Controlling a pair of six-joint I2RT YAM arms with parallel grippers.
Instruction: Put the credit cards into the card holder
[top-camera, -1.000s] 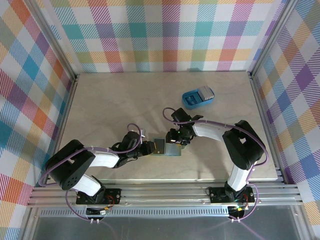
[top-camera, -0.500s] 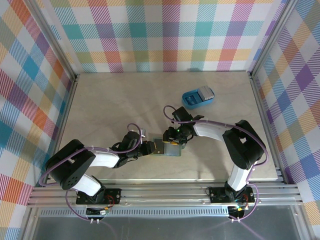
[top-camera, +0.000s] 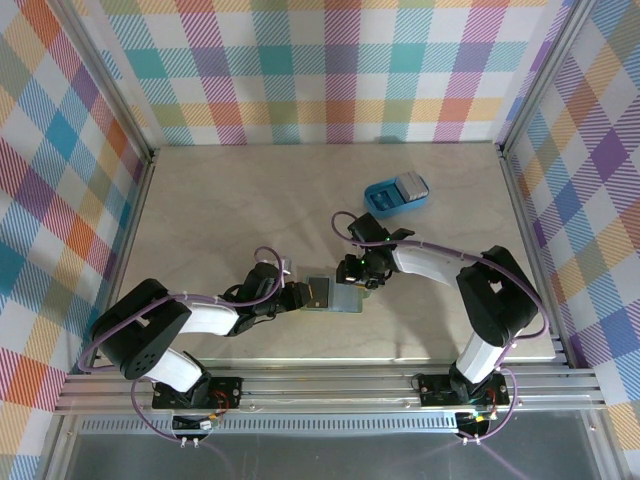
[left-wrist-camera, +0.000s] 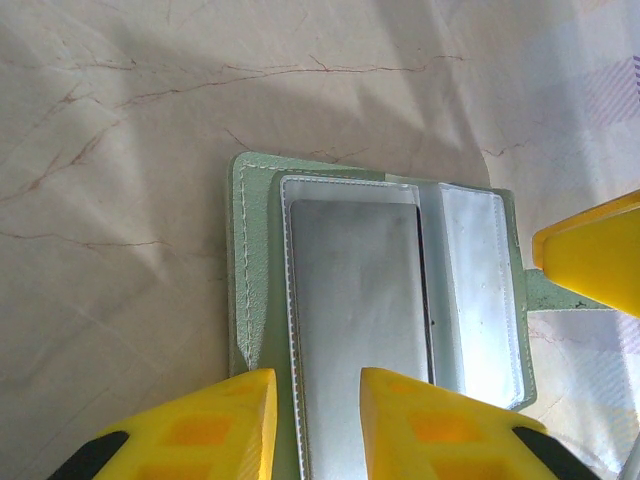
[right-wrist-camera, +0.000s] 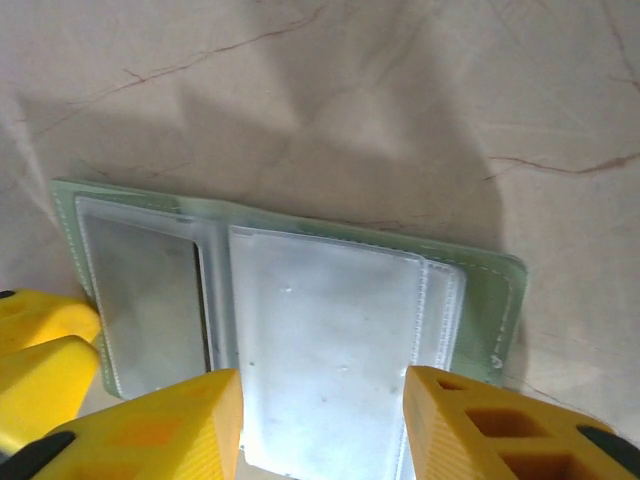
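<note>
Left wrist view: the left tool (left-wrist-camera: 315, 390) sits at the near edge of the sage-green, soft, rectangular card holder (left-wrist-camera: 245, 280), its yellow fingers a narrow gap apart and pinching nothing. The holder lies opened flat on the pale marbled bench (left-wrist-camera: 120, 150). Over the holder's other panel the right tool (right-wrist-camera: 320, 390) hangs with its fingers spread wide and nothing between them.

The likely trouble is the holder itself. It is soft and nothing grips it, so a sideways push from either tool could slide it across the bench or fold a panel shut. The clear pocket lips look thin, and a card fed in at a slant could catch on one and buckle the sleeve. The two tools are also close together over the holder, so they may knock fingers.

One clear pocket of the holder has a flat grey rectangular card (left-wrist-camera: 355, 300) in it. The neighbouring pocket looks whitish, and I cannot tell whether it is filled. Well beyond the holder stands a bright blue plastic tray (top-camera: 381, 203) holding something grey-white (top-camera: 410, 186), too small to make out.
</note>
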